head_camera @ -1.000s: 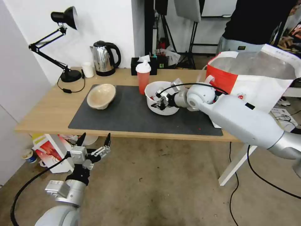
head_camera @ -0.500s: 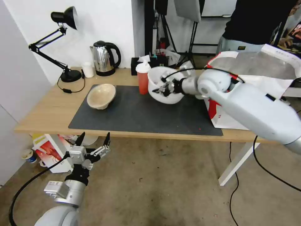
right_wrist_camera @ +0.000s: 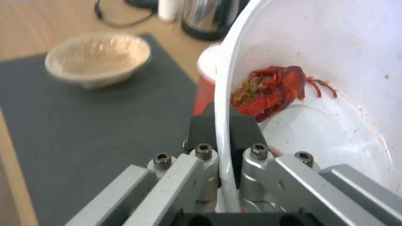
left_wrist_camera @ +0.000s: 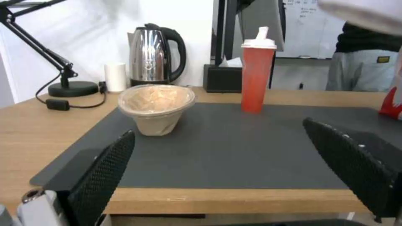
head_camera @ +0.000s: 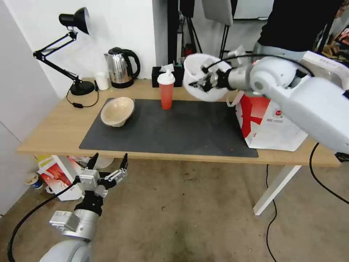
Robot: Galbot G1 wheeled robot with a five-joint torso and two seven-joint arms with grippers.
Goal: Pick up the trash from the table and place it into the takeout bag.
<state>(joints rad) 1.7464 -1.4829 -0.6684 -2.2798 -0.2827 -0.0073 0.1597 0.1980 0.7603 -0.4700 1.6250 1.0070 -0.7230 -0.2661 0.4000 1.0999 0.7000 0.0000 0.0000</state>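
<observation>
Smooth white plastic bowl [head_camera: 201, 78], rim pinched by right gripper [head_camera: 202, 80], apparently tilted.

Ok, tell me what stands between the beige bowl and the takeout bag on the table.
In the head view, the red cup stands on the dark mat between the beige bowl and the takeout bag; otherwise that stretch is bare.

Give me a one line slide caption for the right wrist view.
Right gripper pinches the white plastic bowl by its rim, red crayfish scraps inside, above the mat.
</observation>
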